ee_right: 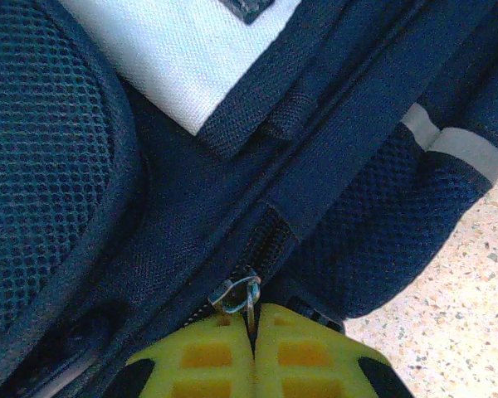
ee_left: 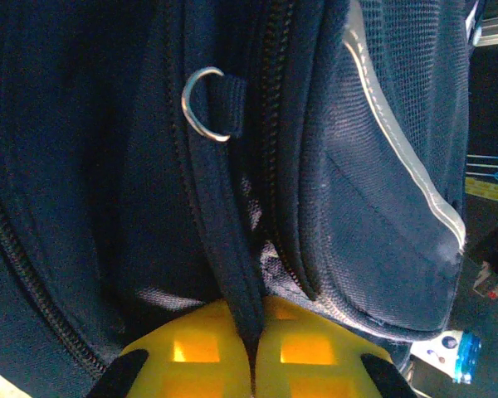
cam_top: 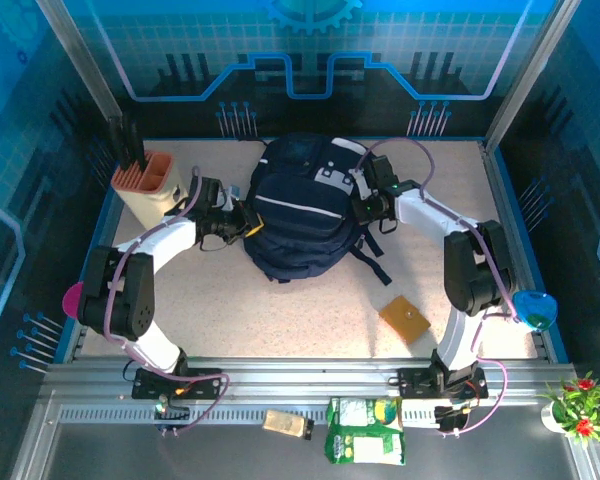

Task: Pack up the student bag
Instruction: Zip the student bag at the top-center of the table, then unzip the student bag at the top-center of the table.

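Speckled pale tabletop (cam_top: 280,310) is walled in by blue panels. The left gripper (ee_left: 253,332) is clamped on a thin dark navy fabric strap (ee_left: 231,240). The right gripper (ee_right: 253,319) is pinched on a small silver metal zip pull (ee_right: 236,294). Both belong to the large dark navy fabric backpack (cam_top: 300,220), which is laid between the two grippers, touching them. A flat orange-brown square (cam_top: 404,318) is seen well apart from the right gripper, towards its arm's base.

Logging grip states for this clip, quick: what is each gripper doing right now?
Left gripper: shut, pinching a webbing strap on the student bag.
Right gripper: shut on the bag's zipper pull.
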Robot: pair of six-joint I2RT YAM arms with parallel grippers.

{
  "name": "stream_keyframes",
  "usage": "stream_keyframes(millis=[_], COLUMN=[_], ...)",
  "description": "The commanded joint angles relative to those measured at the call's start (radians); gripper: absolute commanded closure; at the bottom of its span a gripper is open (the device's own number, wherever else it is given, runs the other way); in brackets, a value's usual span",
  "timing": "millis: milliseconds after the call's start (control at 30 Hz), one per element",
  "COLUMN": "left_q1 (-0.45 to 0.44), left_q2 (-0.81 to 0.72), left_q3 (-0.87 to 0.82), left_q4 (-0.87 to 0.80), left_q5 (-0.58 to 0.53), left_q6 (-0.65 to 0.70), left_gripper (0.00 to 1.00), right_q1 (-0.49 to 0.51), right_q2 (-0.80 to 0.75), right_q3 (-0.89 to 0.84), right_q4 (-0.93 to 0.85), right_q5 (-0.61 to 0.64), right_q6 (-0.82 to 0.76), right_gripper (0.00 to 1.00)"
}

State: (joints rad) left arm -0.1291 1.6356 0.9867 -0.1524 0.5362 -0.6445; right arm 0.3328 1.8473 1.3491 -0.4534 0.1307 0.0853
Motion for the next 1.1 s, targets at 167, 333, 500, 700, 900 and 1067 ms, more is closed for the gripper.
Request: stream_keyframes(millis=[167,333,500,700,900,1067], left_q1=[0.016,0.016,0.016,0.014,0.014,0.011], left_q2=[0.008,-0.006,-0.022,-0.037,-0.043,-0.036], left_q3=[-0.002,-0.016,-0.034,-0.053,-0.074,-0.081], left_q4=[0.051,0.083,0.112,0.123,0.152,0.188], left_q5=[0.108,0.099,0.083,0.066,0.069,0.082], left_q6=[-0.028,-0.067,-0.1,-0.116,-0.143,-0.173], left_gripper=[1.0,1.0,1.0,1.0,1.0,1.0], right_q1=[-0.043,-0.044,-0.026,-0.006,-0.009,0.0], right_q2=[-0.067,-0.221,-0.246,-0.145,-0.034,0.044], right_q3=[-0.006,-0.112,-0.168,-0.099,-0.026,0.018], right_q4=[-0.034,0.016,0.136,0.194,0.195,0.176], right_q5=[-0.057,-0.237,-0.424,-0.417,-0.418,-0.57], right_q6=[0.09,0.157,0.282,0.38,0.432,0.409], right_gripper=[0.74,0.46,0.35,0.29,0.24,0.23])
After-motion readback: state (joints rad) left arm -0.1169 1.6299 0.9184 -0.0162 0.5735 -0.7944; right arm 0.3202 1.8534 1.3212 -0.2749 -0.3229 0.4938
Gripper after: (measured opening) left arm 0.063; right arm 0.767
